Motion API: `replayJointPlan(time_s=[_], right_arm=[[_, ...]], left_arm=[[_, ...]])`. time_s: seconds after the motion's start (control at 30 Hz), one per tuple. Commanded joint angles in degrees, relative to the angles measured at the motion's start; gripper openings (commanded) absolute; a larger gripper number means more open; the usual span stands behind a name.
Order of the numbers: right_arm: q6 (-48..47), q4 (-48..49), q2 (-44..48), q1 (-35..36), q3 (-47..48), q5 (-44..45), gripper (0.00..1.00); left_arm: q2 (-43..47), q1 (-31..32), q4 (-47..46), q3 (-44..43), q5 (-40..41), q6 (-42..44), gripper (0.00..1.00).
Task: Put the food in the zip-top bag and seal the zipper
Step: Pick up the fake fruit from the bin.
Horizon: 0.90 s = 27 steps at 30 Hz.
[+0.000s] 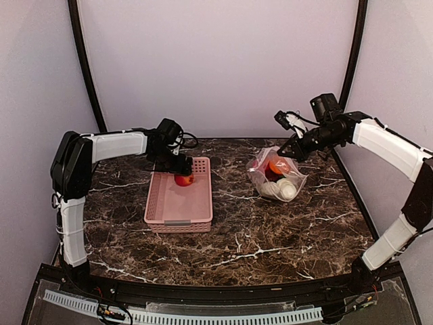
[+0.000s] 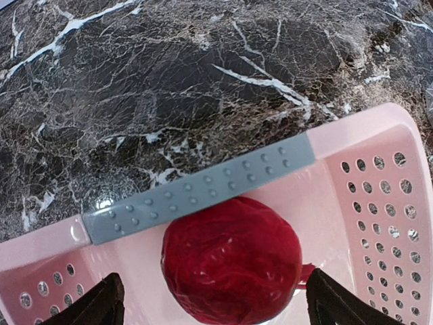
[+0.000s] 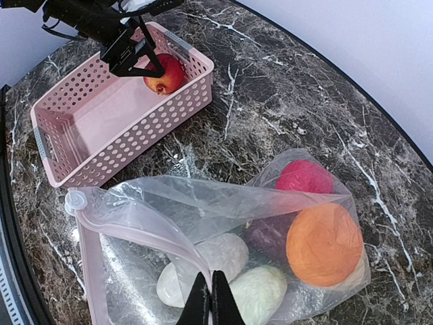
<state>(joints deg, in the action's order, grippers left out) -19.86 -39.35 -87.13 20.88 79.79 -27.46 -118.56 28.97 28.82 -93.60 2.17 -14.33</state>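
Dark marble table. Pink basket holds one red fruit at its far end. The left gripper straddles the fruit, jaws wide apart. Right of the basket lies the bag, mouth open, zipper unsealed. Inside: orange piece, red piece, purple piece, two white pieces. The right gripper has its jaws together, pinching the bag's upper film.

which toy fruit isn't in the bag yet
The red toy fruit in the pink basket, under the left gripper; the rest lie inside the zip-top bag.
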Motion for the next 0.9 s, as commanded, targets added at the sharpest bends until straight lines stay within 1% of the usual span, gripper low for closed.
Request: replayJointPlan(time_s=[0.0,0.13,0.43,0.5,0.7,0.87], right_arm=[[-0.38,-0.2,-0.89,-0.23,0.72,-1.21,0.0],[-0.07,-0.37,-1.44,-0.23,1.26,-1.53,0.0],[-0.21,-0.64,-2.25,-0.23,1.8,-1.96,0.0],[-0.16,-0.62,-2.61,-0.24,1.82,-2.14,0.0],[-0.2,-0.64,-3.15,-0.27,1.94,-2.42,0.0],[-0.27,-0.76,-3.06,-0.23,1.72,-2.18,0.0]], left_arm=[[-0.67,-0.48,-0.16,0.7,-0.88,-0.78,0.91],[-1.65,-0.69,-1.07,0.74,-1.8,-0.45,0.88],[-2.91,-1.03,-1.71,0.46,-4.11,-0.05,0.88],[-2.99,-1.07,-1.85,0.48,-4.82,0.25,0.86],[-3.0,-1.06,-2.11,0.56,-5.64,0.7,0.77],[-2.96,-1.02,-2.22,0.77,-5.43,0.62,0.75]])
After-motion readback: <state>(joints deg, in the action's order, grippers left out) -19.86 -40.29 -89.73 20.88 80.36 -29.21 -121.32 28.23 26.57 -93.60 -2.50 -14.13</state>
